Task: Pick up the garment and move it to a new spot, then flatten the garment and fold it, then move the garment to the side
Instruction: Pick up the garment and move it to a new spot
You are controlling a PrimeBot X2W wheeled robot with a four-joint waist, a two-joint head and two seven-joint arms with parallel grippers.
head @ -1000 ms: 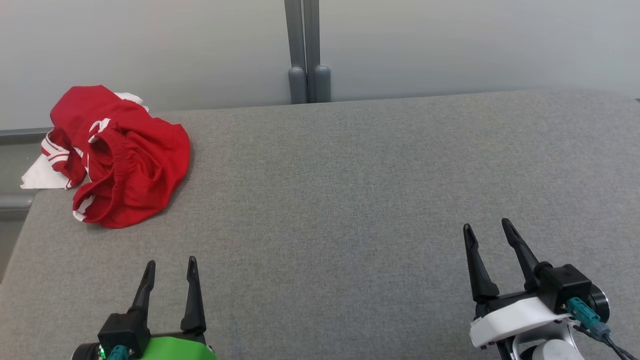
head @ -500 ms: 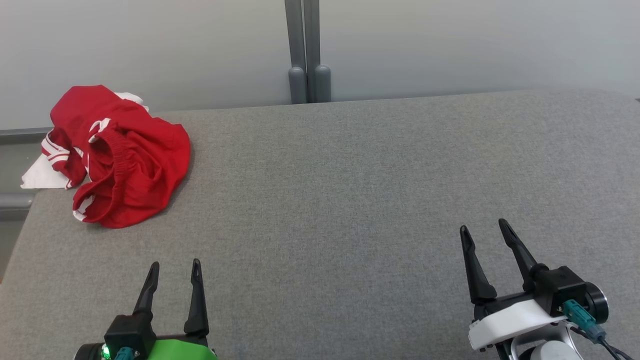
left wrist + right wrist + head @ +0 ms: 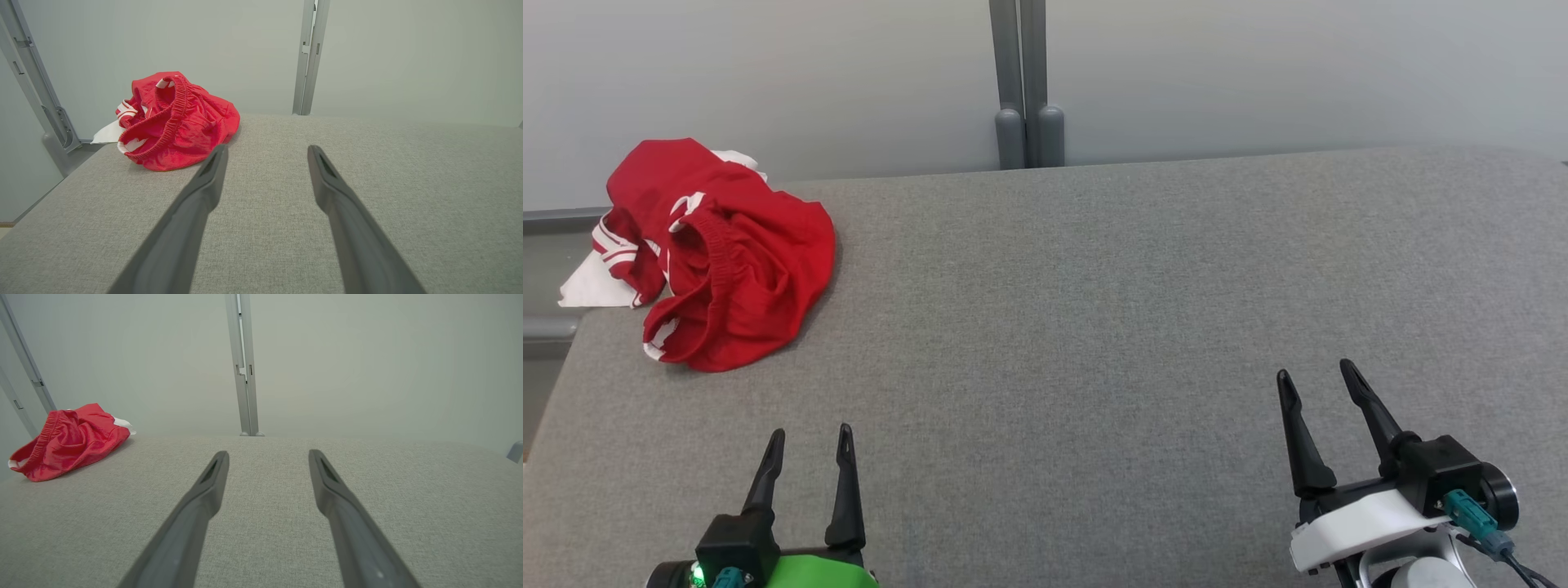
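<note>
The garment (image 3: 727,261) is a crumpled red piece with white stripes and an elastic waistband, bunched at the far left corner of the grey table (image 3: 1094,310); part of it hangs over the left edge. It also lies ahead and left of my fingers in the left wrist view, garment (image 3: 175,122), and far left in the right wrist view, garment (image 3: 69,439). My left gripper (image 3: 811,433) stands open at the near left, well short of the garment. Open too and holding nothing, my right gripper (image 3: 1316,374) hovers at the near right. Left gripper (image 3: 265,151) and right gripper (image 3: 267,455) show empty gaps.
A pale wall runs behind the table, with a grey vertical post (image 3: 1027,82) at its middle. A grey rail (image 3: 556,216) sits past the table's left edge. The table's padded top stretches wide between the garment and my right gripper.
Both grippers have shifted only slightly near the front edge. The garment has not moved.
</note>
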